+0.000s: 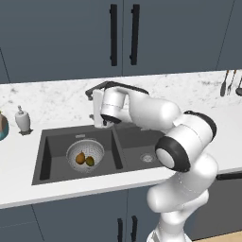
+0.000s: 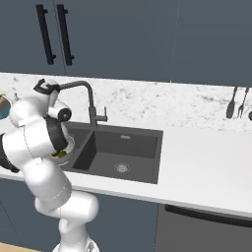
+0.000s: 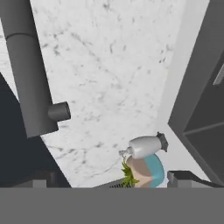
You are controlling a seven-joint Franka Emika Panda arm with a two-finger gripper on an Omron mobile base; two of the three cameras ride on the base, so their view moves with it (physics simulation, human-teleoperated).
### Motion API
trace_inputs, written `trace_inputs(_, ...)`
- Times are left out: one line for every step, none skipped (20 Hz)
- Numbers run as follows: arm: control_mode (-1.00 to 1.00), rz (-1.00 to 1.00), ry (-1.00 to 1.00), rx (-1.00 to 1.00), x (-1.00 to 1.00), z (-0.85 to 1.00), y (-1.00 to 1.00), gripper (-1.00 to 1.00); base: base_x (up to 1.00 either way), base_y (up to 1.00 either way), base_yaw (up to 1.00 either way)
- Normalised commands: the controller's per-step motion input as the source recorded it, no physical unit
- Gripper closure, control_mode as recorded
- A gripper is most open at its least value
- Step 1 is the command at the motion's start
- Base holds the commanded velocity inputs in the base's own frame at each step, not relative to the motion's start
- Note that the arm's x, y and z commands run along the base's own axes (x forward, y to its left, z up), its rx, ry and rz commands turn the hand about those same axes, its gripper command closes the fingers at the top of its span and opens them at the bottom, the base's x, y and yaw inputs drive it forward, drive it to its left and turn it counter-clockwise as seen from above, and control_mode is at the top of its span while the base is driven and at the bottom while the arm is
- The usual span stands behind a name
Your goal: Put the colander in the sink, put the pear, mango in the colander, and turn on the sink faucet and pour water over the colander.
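A: So, where are we in the task now?

B: The colander (image 1: 85,155) already sits in the left basin of the sink (image 1: 45,158), and two fruits lie inside it, one yellowish and one greener; I take them for the pear and the mango. What is left, I think, is the water.

A: And the tool (image 1: 100,124)?

B: It is raised at the back of the sink, close to the sink faucet (image 2: 88,101). Its fingers are spread wide and they pinch nothing. In the hand view the thick dark faucet spout reaches in at the left, with a short stub on its side (image 3: 59,112), the outlet for the water.

A: How should the step be done well?

B: I would bring one fingertip against the small side lever and push it gently, not squeeze it. A push is enough for a lever.

A: And after that?

B: The spout must point over the left basin. Its tip ends now at the back of the left basin, and the left base view shows it. If the stream would miss the colander, swing the spout slowly toward it.
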Motion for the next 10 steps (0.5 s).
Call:
trace_inputs(-1.0,-0.05,0.0,0.05,-0.78,0.0,-0.24,-1.0,0.0,0.0,0.0)
trace_inputs(-1.0,-0.05,0.0,0.05,-0.79,0.0,-0.25,-1.0,0.0,0.0,0.0)
trace_inputs(-1.0,-0.05,0.0,0.05,-0.78,0.0,-0.25,-1.0,0.0,0.0,0.0)
trace_inputs(-1.0,-0.05,0.0,0.06,-0.74,0.05,-0.25,-1.0,0.0,0.0,0.0)
trace_inputs(-1.0,-0.05,0.0,0.08,-0.68,0.16,-0.26,-1.0,0.0,0.0,0.0)
trace_inputs(-1.0,-0.04,0.0,0.09,-0.67,0.32,-0.29,-1.0,0.0,0.0,0.0)
trace_inputs(-1.0,-0.02,0.05,0.09,-0.62,0.46,-0.33,-1.0,0.0,0.0,0.0)
trace_inputs(-1.0,0.0,0.11,0.09,-0.57,0.56,-0.34,-1.0,0.0,0.0,0.0)
trace_inputs(-1.0,0.0,0.19,0.08,-0.55,0.68,-0.36,-1.0,0.0,0.0,0.0)
trace_inputs(-1.0,0.0,0.21,0.09,-0.59,0.72,-0.41,-1.0,0.0,0.0,0.0)
